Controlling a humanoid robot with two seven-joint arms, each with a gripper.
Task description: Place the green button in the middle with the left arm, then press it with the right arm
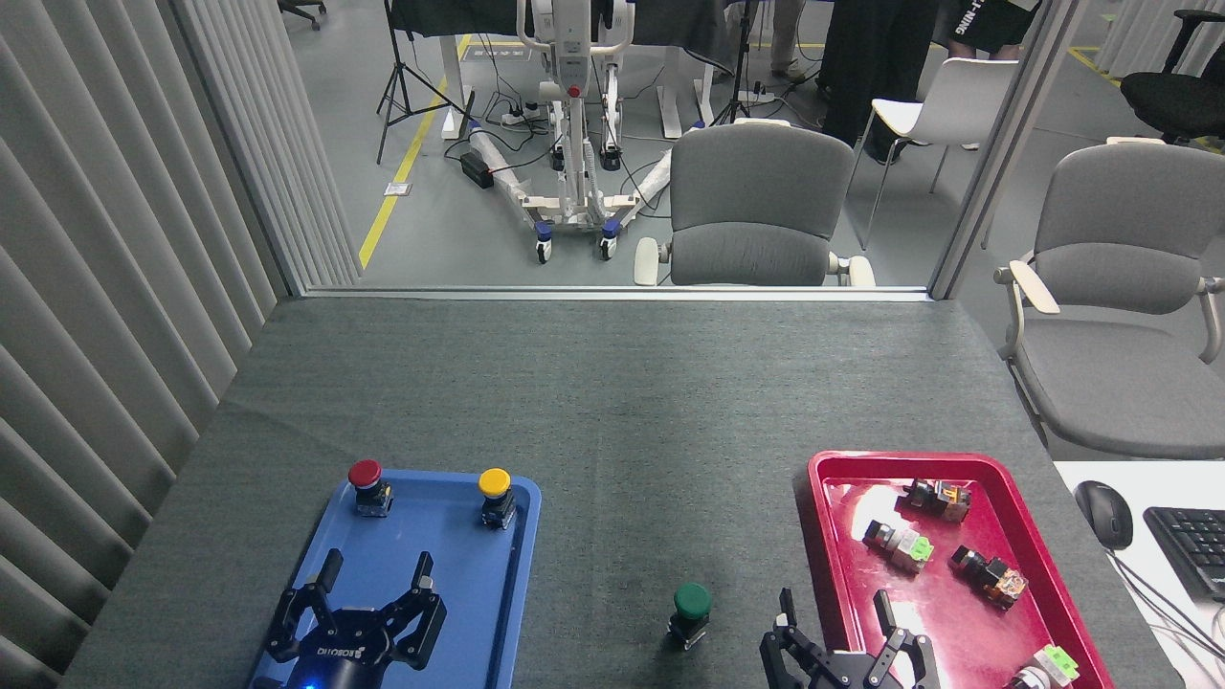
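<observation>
Over the blue plastic tray [522, 536], the black left gripper with its blue light [373, 586] is seen spread wide, holding nothing. On the grey felt tabletop [612, 411], between the trays, the dark-green domed push-button [690, 612] stands upright: judged light, rigid, best taken by its black body. The black right gripper [835, 612] is splayed too, over the red tray's [813, 517] edge.
</observation>
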